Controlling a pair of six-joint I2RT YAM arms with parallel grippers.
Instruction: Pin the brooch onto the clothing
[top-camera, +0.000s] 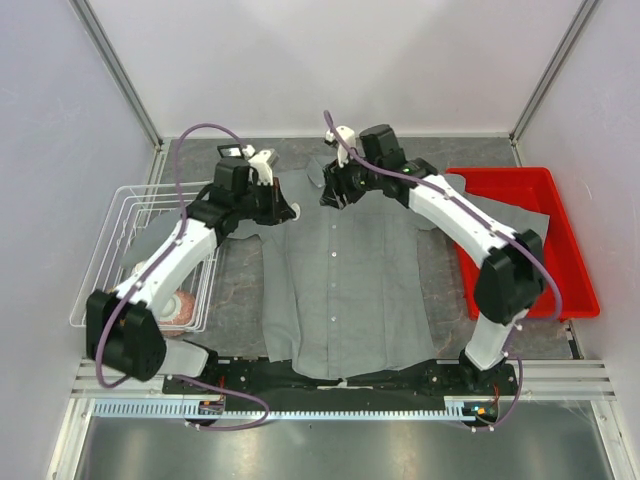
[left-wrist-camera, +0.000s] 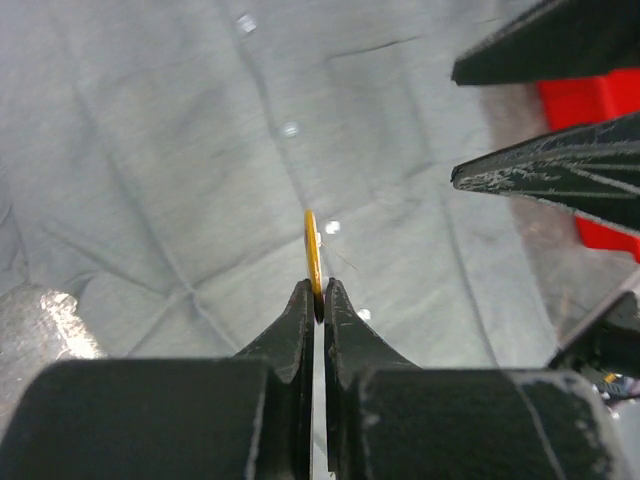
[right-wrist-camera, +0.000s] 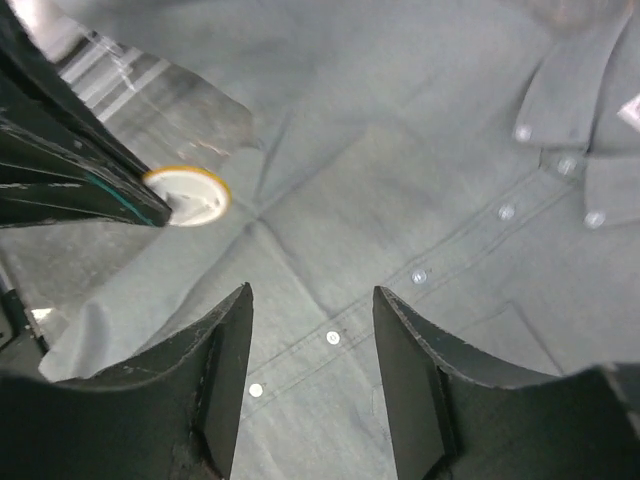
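Brooch (left-wrist-camera: 312, 250) sits pinched edge-on in left tool (left-wrist-camera: 318, 295); right tool (right-wrist-camera: 312, 292) gapes just beside.

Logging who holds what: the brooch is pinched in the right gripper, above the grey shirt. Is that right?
Not quite: the left gripper pinches the brooch above the grey shirt. The left wrist view shows it edge-on between that gripper's shut jaws; the right gripper stands open and empty.
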